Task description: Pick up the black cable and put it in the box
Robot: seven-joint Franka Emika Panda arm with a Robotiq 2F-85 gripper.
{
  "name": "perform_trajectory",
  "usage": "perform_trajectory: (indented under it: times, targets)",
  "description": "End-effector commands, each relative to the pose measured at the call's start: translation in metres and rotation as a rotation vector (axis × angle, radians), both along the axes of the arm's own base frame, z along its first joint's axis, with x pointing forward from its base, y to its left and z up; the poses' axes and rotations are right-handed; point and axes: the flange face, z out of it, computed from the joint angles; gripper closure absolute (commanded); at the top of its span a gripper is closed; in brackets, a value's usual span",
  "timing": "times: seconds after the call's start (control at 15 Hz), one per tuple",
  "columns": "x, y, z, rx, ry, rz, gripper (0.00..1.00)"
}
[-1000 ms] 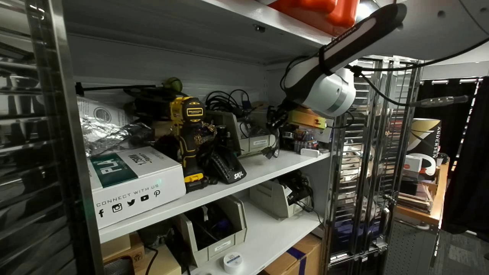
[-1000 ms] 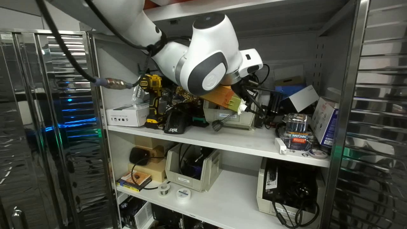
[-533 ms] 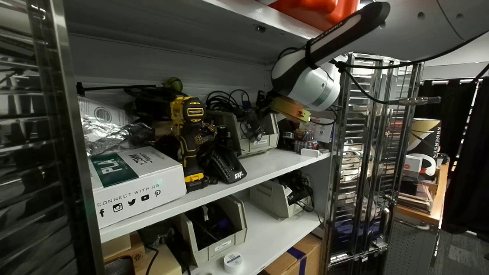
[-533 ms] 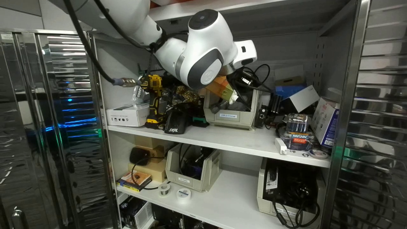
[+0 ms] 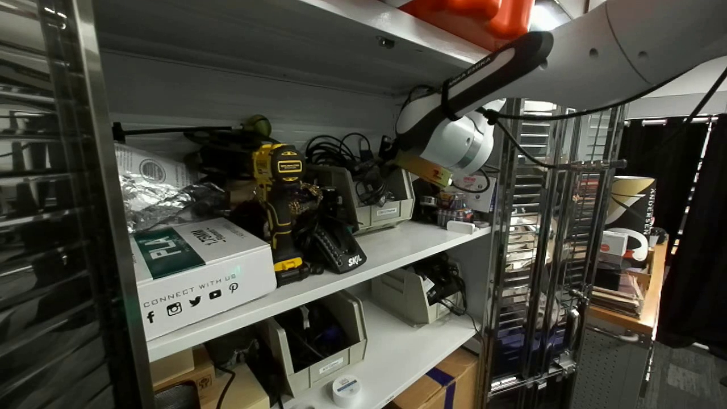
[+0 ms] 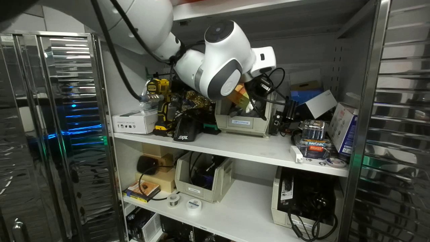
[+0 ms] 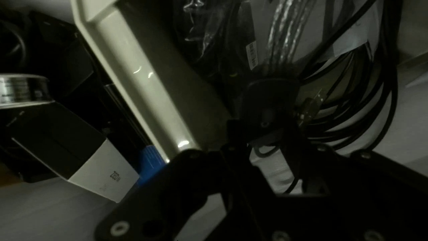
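The black cable shows in the wrist view as a dark block (image 7: 271, 100) with clear shiny strands running from it. My gripper (image 7: 264, 132) has its fingers on both sides of this block and appears shut on it; the contact is very dark. In both exterior views the gripper (image 6: 257, 101) is at the open-topped grey box (image 6: 231, 129) on the middle shelf, over its opening. The box front (image 5: 369, 218) also shows in an exterior view, and its pale rim (image 7: 143, 77) runs beside the gripper in the wrist view. The arm hides part of the cable.
Coiled black cables (image 7: 361, 130) lie beside the gripper. A yellow drill (image 6: 163, 104) and black SKIL charger (image 6: 184, 129) stand on the same shelf, with battery packs (image 6: 314, 139) opposite. The upper shelf (image 5: 363, 23) is above the arm. Other grey bins (image 6: 198, 191) sit below.
The arm has moved inward over the grey box. The cable's hanging end, in front of the box a second ago, is now within the box's opening and mostly hidden.
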Motion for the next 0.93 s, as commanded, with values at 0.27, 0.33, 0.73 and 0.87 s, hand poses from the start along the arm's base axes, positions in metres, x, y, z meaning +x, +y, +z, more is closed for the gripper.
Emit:
perform_trajectory:
  times: [0.27, 0.33, 0.73, 0.87]
  targets:
    - [0.031, 0.041, -0.005, 0.013, -0.083, -0.004, 0.86]
    - [0.033, 0.045, -0.004, 0.014, -0.089, -0.001, 0.86]
    - [0.028, 0.050, 0.006, -0.096, -0.090, 0.020, 0.32]
    - [0.020, 0.046, 0.010, -0.120, -0.072, 0.023, 0.19]
